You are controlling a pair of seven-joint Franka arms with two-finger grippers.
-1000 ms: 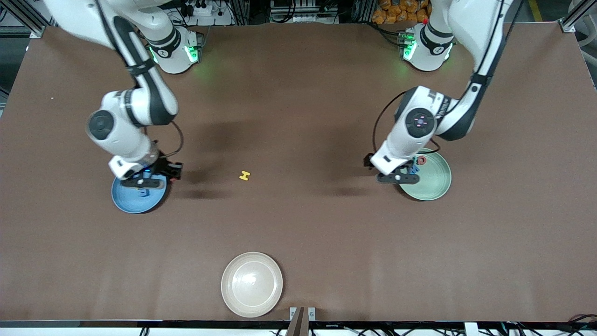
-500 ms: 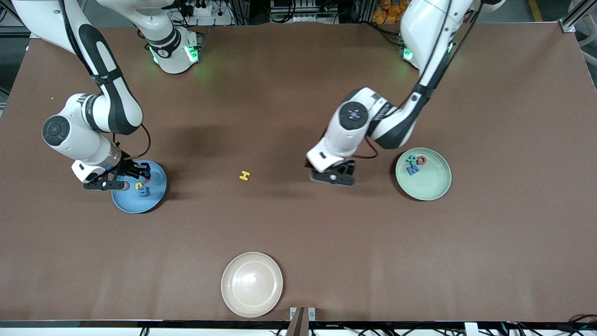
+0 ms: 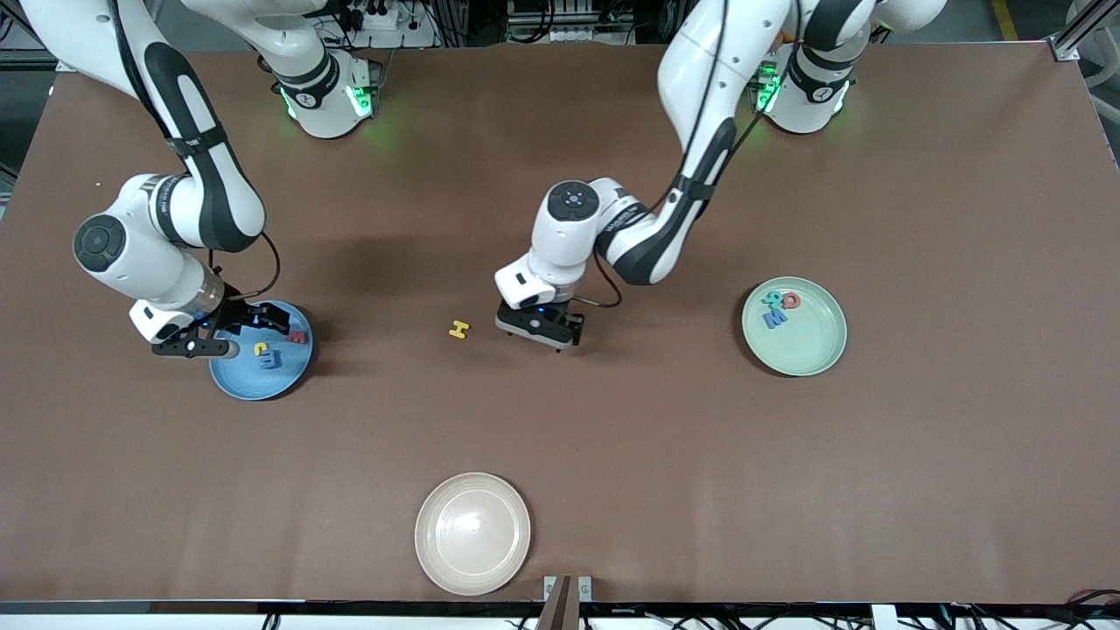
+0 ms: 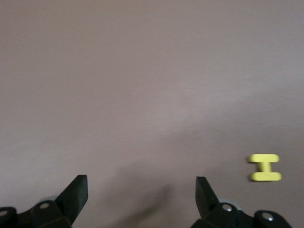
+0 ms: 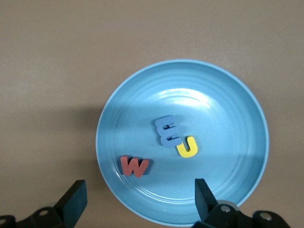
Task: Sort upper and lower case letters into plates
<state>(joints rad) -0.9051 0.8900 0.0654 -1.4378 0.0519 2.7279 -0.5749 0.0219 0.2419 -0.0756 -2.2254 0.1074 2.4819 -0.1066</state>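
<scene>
We see a brown counter (image 3: 560,420) with three plates on it. We use the yellow H (image 3: 458,330) in the middle of the counter as our landmark.

The yellow H lies flat on the bare counter, all by itself, in no plate. The left claw (image 3: 535,326) is just beside it, toward the left arm's end of the counter, low over the bare counter. Its fingers (image 4: 76,192) are spread wide and hold nothing. In the left wrist view the H (image 4: 264,167) sits off to one side of the fingers, not between them.

The sky blue plate (image 3: 262,372) is well away from the H, toward the right arm's end of the counter. It holds a red W (image 3: 298,337), a yellow U (image 3: 261,349) and a blue E (image 3: 270,359). The U touches the E, and the W lies a little apart. The right claw (image 3: 194,347) is over the rim of this plate, and it is let go, with nothing in it.

The mint green plate (image 3: 809,350) is well away from the H, toward the left arm's end. It holds a teal letter (image 3: 773,299), a red letter (image 3: 791,300) and a blue letter (image 3: 774,318), all close together.

The cream plate (image 3: 472,534) is nearer to the front camera than the H.
</scene>
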